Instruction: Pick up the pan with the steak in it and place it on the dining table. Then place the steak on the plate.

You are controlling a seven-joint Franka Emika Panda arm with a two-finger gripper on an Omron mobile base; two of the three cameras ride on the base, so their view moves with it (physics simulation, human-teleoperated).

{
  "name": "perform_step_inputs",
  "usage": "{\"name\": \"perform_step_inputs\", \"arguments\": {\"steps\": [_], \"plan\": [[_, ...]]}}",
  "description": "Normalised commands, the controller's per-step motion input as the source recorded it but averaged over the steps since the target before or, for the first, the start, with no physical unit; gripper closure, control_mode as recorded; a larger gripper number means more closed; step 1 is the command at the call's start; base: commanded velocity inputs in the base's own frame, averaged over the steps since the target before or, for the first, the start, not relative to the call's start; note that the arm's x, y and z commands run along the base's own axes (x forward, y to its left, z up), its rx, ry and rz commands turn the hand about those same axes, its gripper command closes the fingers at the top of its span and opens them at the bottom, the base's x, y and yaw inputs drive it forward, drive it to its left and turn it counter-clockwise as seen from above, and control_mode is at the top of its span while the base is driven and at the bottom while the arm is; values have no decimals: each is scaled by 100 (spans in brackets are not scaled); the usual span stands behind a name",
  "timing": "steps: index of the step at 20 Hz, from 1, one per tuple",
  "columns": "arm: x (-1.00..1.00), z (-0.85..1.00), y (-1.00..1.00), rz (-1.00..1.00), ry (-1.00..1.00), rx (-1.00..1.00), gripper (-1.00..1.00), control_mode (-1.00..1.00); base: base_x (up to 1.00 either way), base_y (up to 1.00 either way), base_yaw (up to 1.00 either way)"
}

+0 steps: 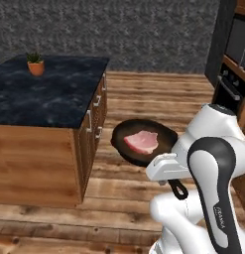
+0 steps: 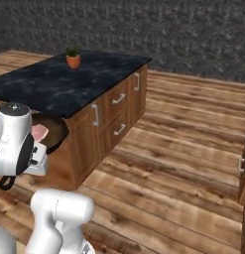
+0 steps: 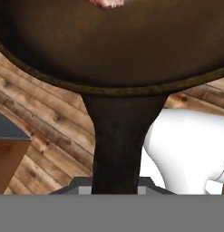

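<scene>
One small round black cast-iron pan (image 1: 144, 141) hangs in the air above the wooden plank floor (image 1: 158, 94), beside the wooden island with the dark speckled stone counter (image 1: 49, 92). My tool (image 1: 166, 168) is clamped on the short black handle (image 1: 177, 187) of the pan; the white hand covers the fingers in the left base view, so I judge the grip from the hand view, where the handle runs straight down into the bottom edge between the tips.

On the pan floor lies one flat pink slab of raw steak (image 1: 142, 141) with a paler edge. It is smaller than the pan and it looks smooth and a little glossy. The pan surface is dull and dark brown-black, with a thin lighter rim line.

In the right base view my white arm hides most of the pan (image 2: 52, 134), and only a corner of the steak (image 2: 39, 132) shows. In the hand view the steak (image 3: 106, 2) is cut off at the top edge.

The long axis of the pan goes from the bowl to the loop end, pointing back toward my base and slightly right. A small orange pot with a green plant (image 1: 35, 64) stands on the far part of the counter.
</scene>
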Motion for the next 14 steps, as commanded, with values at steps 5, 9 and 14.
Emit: {"name": "perform_step_inputs", "arguments": {"steps": [5,9,14], "plan": [[0,0,0,0,0,0,100,100,0,4,50],[0,0,0,0,0,0,100,100,0,1,49],[0,0,0,0,0,0,100,100,-2,0,48]]}}
